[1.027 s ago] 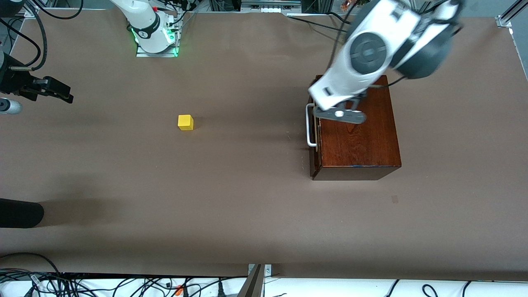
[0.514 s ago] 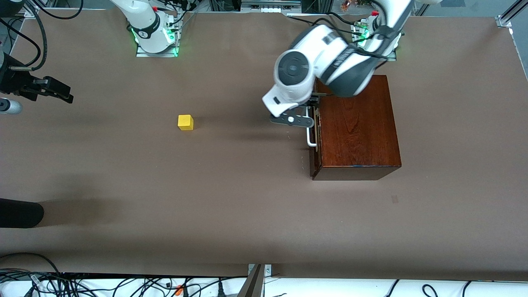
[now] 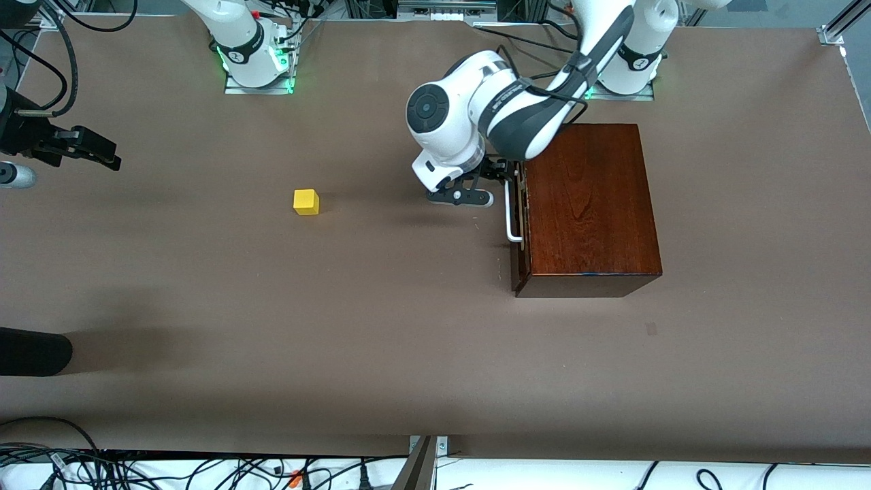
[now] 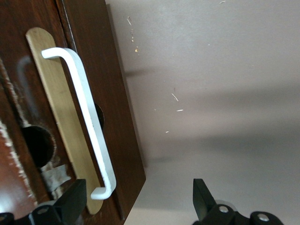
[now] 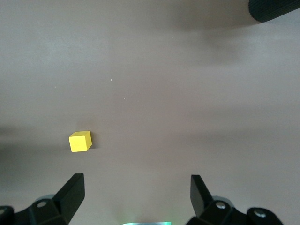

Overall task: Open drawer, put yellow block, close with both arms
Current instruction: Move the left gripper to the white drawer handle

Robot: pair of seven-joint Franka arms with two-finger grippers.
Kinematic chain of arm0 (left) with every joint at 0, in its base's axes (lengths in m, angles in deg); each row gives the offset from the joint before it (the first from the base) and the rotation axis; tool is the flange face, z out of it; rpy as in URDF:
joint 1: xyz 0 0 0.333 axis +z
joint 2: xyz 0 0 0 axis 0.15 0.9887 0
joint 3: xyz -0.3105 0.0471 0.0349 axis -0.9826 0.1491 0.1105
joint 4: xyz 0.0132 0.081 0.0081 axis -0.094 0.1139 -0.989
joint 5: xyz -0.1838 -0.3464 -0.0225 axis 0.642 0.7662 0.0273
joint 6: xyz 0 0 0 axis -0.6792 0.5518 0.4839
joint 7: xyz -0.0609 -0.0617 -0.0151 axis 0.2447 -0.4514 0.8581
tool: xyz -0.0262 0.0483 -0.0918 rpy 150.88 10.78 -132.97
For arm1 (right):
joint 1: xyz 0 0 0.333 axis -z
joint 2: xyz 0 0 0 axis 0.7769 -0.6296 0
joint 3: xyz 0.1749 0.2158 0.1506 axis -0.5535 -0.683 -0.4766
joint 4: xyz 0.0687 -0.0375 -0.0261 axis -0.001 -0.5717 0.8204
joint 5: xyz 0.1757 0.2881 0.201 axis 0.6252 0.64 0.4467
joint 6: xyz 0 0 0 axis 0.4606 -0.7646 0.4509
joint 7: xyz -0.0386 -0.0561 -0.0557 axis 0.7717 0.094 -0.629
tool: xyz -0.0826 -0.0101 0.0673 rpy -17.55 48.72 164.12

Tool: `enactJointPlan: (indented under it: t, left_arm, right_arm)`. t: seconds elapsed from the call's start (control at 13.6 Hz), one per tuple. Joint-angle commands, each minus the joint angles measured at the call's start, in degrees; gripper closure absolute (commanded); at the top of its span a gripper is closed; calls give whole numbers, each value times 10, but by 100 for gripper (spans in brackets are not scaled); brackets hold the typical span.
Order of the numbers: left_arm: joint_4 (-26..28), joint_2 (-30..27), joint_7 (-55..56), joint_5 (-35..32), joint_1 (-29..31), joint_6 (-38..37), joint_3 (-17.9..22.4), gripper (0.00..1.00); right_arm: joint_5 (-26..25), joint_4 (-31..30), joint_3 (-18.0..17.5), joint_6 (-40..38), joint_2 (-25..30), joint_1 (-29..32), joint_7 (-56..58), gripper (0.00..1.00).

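The drawer (image 3: 520, 224) sits shut in the reddish-brown wooden box (image 3: 585, 204) toward the left arm's end of the table. Its white handle (image 3: 509, 214) faces the table's middle. My left gripper (image 3: 502, 175) hangs low in front of the drawer. In the left wrist view the left gripper (image 4: 139, 201) is open, and the handle's (image 4: 86, 117) end lies just inside one of its fingers (image 4: 75, 201) against the dark drawer front (image 4: 122, 117). The yellow block (image 3: 306, 201) lies alone on the table (image 5: 80, 141). My right gripper (image 3: 107, 156) waits open near the right arm's end (image 5: 138, 197).
A black rounded object (image 3: 34, 350) pokes in at the right arm's end, nearer the front camera than the block, and shows in the right wrist view (image 5: 276, 9). A silver cylinder (image 3: 13, 175) beside the right gripper is part of the right arm. Cables (image 3: 204, 469) run along the near edge.
The left arm swung from above the wooden box down to in front of the drawer, bringing its gripper to the handle. The right arm and the yellow block have not moved.
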Motion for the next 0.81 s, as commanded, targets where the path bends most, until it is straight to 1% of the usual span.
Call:
enactJointPlan:
  t: [0.0, 0.22, 0.29, 0.51, 0.73]
  left_arm:
    - [33, -3, 29, -35, -9, 38, 5, 0]
    - [60, -3, 65, -71, -9, 62, 5, 0]
    - [62, -3, 75, -84, -9, 62, 5, 0]
    - [63, -4, 85, -88, -7, 62, 6, 0]
    - [71, -2, 109, -124, -7, 64, 5, 0]
  right_arm:
    - [10, 5, -6, -2, 1, 8, -4, 0]
    - [10, 5, -6, -2, 1, 8, -4, 0]
    - [10, 5, -6, -2, 1, 8, -4, 0]
    - [10, 5, -6, -2, 1, 8, -4, 0]
    - [10, 5, -6, -2, 1, 8, -4, 0]
